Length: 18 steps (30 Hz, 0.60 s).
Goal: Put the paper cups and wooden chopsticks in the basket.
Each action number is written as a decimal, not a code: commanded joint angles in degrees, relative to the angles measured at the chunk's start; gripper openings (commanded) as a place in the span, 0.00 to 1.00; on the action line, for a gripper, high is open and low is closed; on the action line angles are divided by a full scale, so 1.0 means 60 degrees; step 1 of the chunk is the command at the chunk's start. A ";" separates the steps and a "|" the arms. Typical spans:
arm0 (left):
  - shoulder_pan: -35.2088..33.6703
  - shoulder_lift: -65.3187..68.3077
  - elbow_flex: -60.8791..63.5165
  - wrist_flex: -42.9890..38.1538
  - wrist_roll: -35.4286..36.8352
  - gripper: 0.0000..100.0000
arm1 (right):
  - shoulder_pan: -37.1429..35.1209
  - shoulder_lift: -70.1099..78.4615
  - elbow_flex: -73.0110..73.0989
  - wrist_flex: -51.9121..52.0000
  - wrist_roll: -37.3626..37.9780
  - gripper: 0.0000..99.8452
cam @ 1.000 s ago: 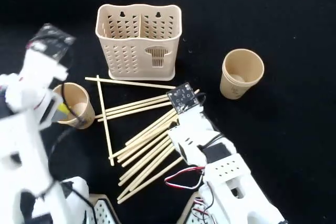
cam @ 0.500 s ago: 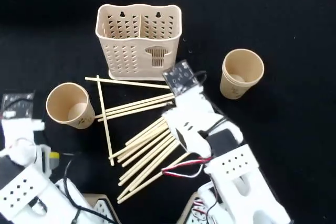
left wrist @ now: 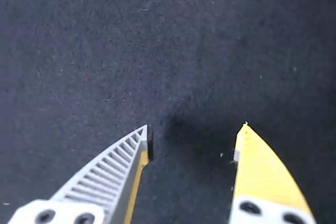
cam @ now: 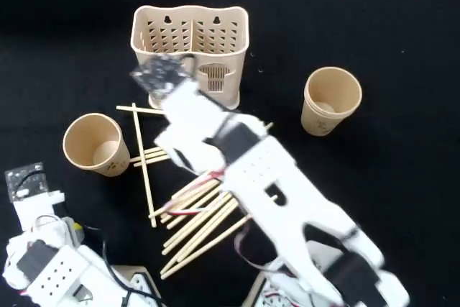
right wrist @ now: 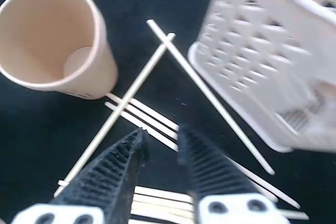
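the pale wooden chopsticks [cam: 194, 210] lie fanned across the lower centre of the high view. their long axes slant from lower left up to the right, below the beige perforated plastic basket [cam: 190, 55] at upper centre. the right gripper [right wrist: 161, 131] hangs just over them, its black fingers narrowly parted with nothing between. i judge it the nearer arm. the left gripper [left wrist: 195, 128], wide and empty, sits at lower left over black cloth [left wrist: 157, 35].

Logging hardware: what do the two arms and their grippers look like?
Both arms are white shells with black motor blocks. The right arm trails red and white wires; the left arm has a perforated plate. The left gripper has one white lattice-ribbed finger and one yellow; the right gripper has two black ribbed fingers.
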 commanded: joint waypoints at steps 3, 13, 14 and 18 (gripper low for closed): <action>-0.0110 -0.1099 0.0388 -0.0117 0.1084 0.27 | -0.0806 0.1648 -0.1985 -0.0029 -0.0059 0.20; -0.0037 -0.2623 0.0857 0.0527 0.1289 0.27 | -0.1480 0.4212 -0.4974 -0.0088 -0.1509 0.20; -0.0037 -0.2579 0.0857 0.0527 0.1289 0.27 | -0.1480 0.4462 -0.5092 -0.0073 -0.1553 0.20; -0.0037 -0.2579 0.0857 0.0527 0.1289 0.27 | -0.1480 0.5297 -0.5443 0.0190 -0.1538 0.20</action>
